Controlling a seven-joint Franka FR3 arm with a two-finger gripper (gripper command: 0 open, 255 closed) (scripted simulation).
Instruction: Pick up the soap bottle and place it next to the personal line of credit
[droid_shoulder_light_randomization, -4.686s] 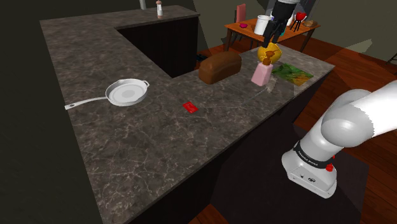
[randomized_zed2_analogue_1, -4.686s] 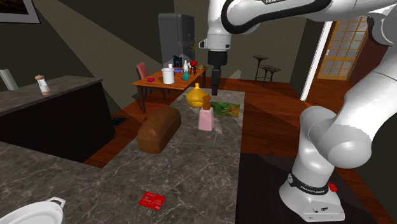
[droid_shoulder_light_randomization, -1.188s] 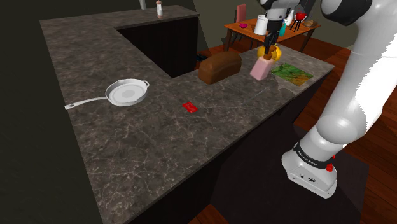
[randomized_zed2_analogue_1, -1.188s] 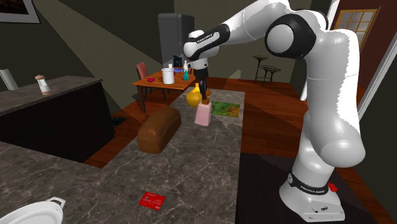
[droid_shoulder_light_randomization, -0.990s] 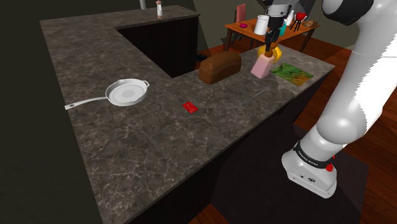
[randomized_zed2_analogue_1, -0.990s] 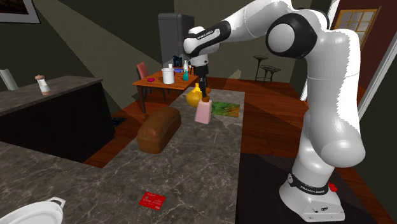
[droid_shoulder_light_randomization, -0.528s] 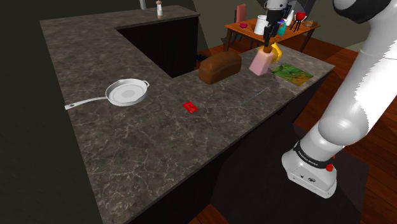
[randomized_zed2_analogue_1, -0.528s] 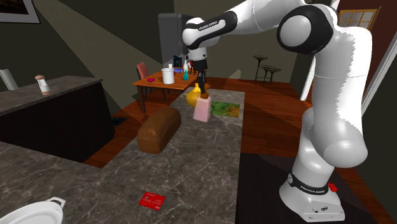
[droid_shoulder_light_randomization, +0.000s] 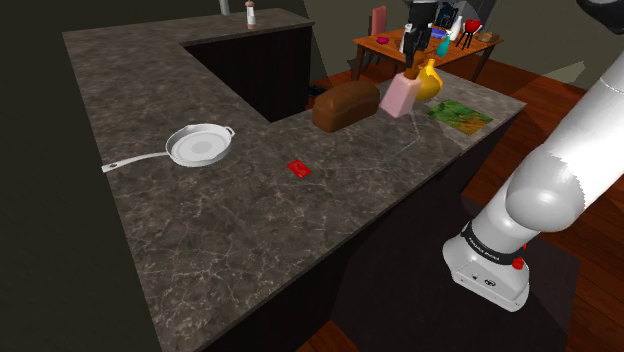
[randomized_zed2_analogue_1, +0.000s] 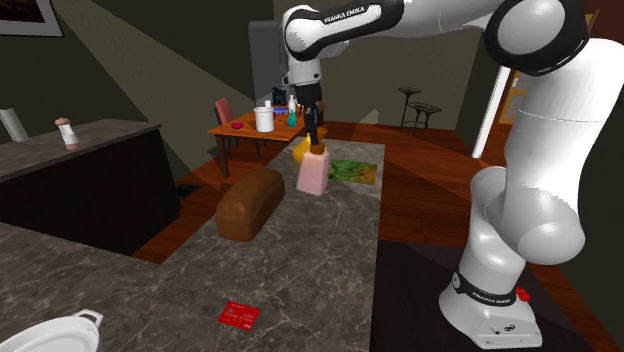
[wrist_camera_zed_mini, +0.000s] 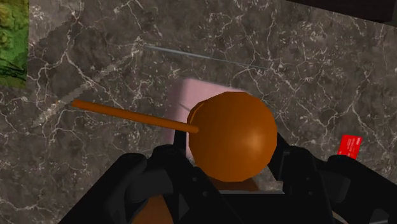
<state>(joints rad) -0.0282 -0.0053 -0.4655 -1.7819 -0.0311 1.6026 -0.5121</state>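
Shoulder view: black hand (droid_shoulder_light_randomization: 413, 64) at the far right end of the dark marbled desk (droid_shoulder_light_randomization: 200, 230), closed on the brown top of the pink soap bottle (droid_shoulder_light_randomization: 398, 97). The bottle is tilted and held off the desk, just right of the bread loaf (droid_shoulder_light_randomization: 346, 104) and in front of a yellow object (droid_shoulder_light_randomization: 430, 82). A green sheet (droid_shoulder_light_randomization: 459, 113) lies on the desk's far right corner. The red card (droid_shoulder_light_randomization: 298, 168) lies flat near the desk's middle, well apart from the bottle. A frying pan (droid_shoulder_light_randomization: 200, 145) sits further to this view's left.

Second exterior view: the hand (randomized_zed2_analogue_1: 312, 136) points down and grips the soap bottle (randomized_zed2_analogue_1: 313, 172) by its top, the bottle hanging above the desk (randomized_zed2_analogue_1: 300, 270) at the loaf's (randomized_zed2_analogue_1: 250, 201) far right. The red card (randomized_zed2_analogue_1: 239, 314) lies at the near end of the desk.

Wrist view: the fingers (wrist_camera_zed_mini: 137, 175) stand narrowly apart, clasping the bottle's neck under its round brown pump head (wrist_camera_zed_mini: 234, 135). A thin orange nozzle (wrist_camera_zed_mini: 133, 116) juts sideways from the pump head. The pink body (wrist_camera_zed_mini: 203, 95) shows beyond the head, over the marbled desk (wrist_camera_zed_mini: 63, 159). The red card (wrist_camera_zed_mini: 347, 146) shows beside one finger.
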